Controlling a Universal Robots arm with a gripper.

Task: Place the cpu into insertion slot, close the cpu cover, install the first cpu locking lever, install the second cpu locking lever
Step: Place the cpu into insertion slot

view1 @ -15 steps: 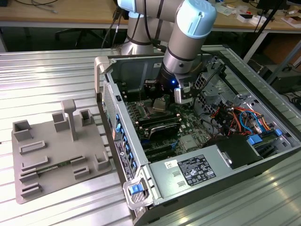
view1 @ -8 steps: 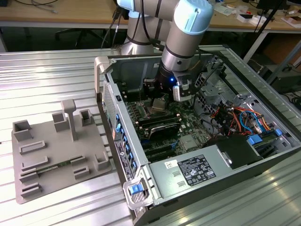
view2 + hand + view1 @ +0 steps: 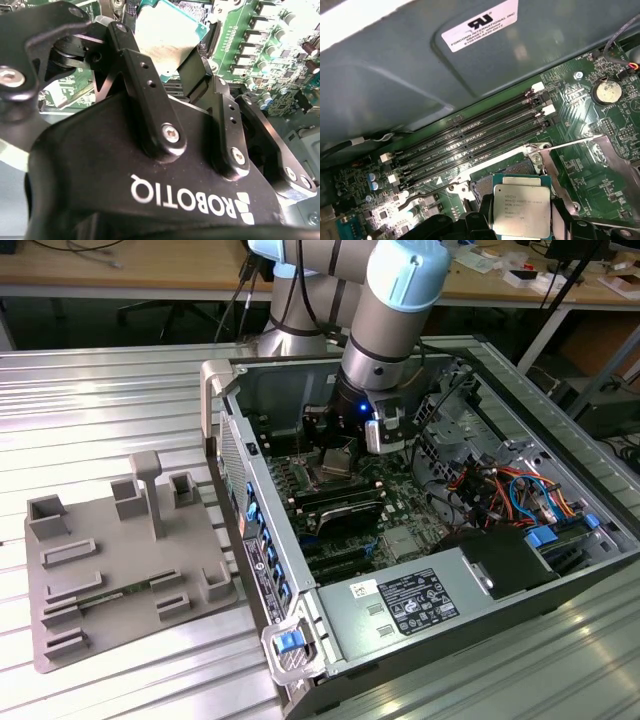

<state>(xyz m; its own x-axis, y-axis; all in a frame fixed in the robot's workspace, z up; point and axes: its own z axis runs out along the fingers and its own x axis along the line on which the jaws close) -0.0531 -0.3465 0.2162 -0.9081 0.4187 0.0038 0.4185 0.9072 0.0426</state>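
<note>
1. Early stage: the cpu (image 3: 521, 209) is not yet seated. The gripper (image 3: 160, 52) is clamped on its edges and holds it just above the insertion slot (image 3: 481, 188).
2. The cpu cover (image 3: 557, 175) appears to stand open beside the slot, so closing it and both locking levers remain.
3. The chip has a flat, square, silvery-grey lid, green-bordered and roughly level.

Lab-like workshop: opened computer case (image 3: 290, 390) on ribbed metal table (image 3: 90, 410), robot arm (image 3: 400, 300), cluttered wooden benches (image 3: 130, 265) behind
</note>
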